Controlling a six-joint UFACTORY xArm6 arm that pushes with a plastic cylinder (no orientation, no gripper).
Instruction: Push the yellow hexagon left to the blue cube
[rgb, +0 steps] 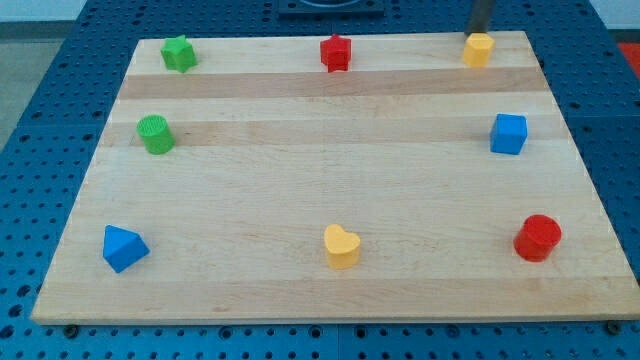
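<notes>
The yellow hexagon (479, 49) sits at the board's top right, near the top edge. The blue cube (508, 133) sits below it, near the right edge of the board. My tip (477, 33) is at the lower end of the dark rod that comes down from the view's top edge. It is just behind the yellow hexagon, at its top side, touching or nearly touching it.
On the wooden board (320, 200) also sit a green star (179, 53) top left, a red star (336, 52) top middle, a green cylinder (155, 134) left, a blue triangle (123, 248) bottom left, a yellow heart (341, 245) bottom middle and a red cylinder (537, 237) bottom right.
</notes>
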